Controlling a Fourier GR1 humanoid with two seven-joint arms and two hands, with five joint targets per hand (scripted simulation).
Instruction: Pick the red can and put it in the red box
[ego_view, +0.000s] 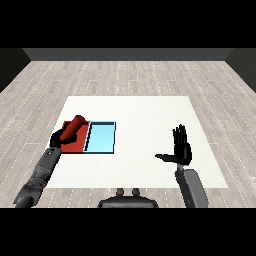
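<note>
Red can (75, 125) lies tilted in the curled left hand (59, 136) over the red tray (75, 145) (right hand (182, 148) spread flat).

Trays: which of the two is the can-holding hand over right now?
The red tray, the one on the left. The left hand holds the red can tilted above it; the light blue tray beside it has nothing over it.

No text, label, brand, number or sign can be read anywhere: the red can (76, 125) shows a plain side, and the red tray (74, 145), light blue tray (101, 139) and worktop (145, 115) bear no marks
</note>
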